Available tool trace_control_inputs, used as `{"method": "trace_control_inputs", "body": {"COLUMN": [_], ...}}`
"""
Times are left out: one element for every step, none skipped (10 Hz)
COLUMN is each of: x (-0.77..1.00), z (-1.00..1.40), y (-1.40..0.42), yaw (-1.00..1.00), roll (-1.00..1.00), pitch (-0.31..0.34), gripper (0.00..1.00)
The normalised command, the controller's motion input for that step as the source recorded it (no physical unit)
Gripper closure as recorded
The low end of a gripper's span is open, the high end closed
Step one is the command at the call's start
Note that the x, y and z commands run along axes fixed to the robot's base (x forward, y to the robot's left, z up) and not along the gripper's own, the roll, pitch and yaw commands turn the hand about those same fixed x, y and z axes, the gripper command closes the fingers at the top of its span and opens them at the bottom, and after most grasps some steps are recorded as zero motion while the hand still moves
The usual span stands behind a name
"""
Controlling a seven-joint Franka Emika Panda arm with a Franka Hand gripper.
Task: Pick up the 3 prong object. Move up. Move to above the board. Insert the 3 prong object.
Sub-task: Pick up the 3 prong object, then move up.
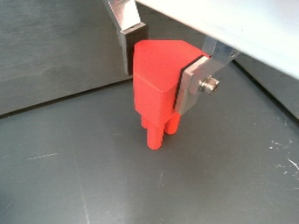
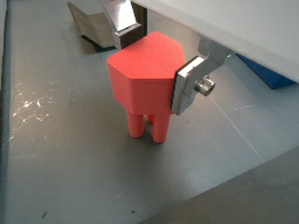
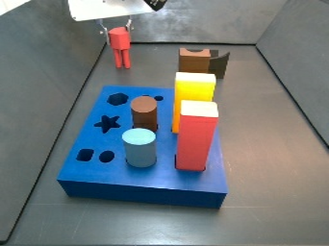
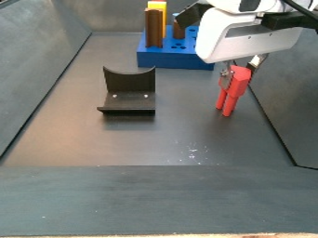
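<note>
Dark grey flooring carries the blue board (image 3: 129,163), set well apart from the far corner. Beside it the fixture (image 4: 126,93) stands. Near a far edge, the gripper (image 4: 236,71) is closed upon the 3 prong object (image 1: 158,87), whose legs touch the floor.

My gripper (image 1: 158,66) closed on the 3 prong object (image 1: 155,87)

I hold my gripper (image 4: 236,67) low over the floor, pointing straight down, well apart from the board (image 3: 90,163) and beyond its far end. My two silver fingers (image 2: 193,77) press the peg's blocky head from opposite sides; its legs hang below my fingertips, their tips at or just above the floor.
</note>
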Motion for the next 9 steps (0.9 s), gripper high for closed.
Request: {"method": "trace_control_inputs", "body": {"x": [0.0, 0.0, 0.0, 0.0, 0.0, 0.0, 0.0, 0.04, 0.02], "z": [0.0, 0.0, 0.0, 0.0, 0.0, 0.0, 0.83, 0.83, 0.74], "y": [0.0, 0.0, 0.0, 0.0, 0.0, 0.0, 0.0, -0.07, -0.06], "yaw": [0.0, 0.0, 0.0, 0.0, 0.0, 0.0, 0.0, -0.05, -0.05], "roll": [0.0, 0.0, 0.0, 0.0, 0.0, 0.0, 0.0, 0.0, -0.01], "pitch": [0.0, 0.0, 0.0, 0.0, 0.0, 0.0, 0.0, -0.006, 0.031], "gripper": [1.0, 1.0, 1.0, 1.0, 1.0, 1.0, 1.0, 1.0, 1.0]}}
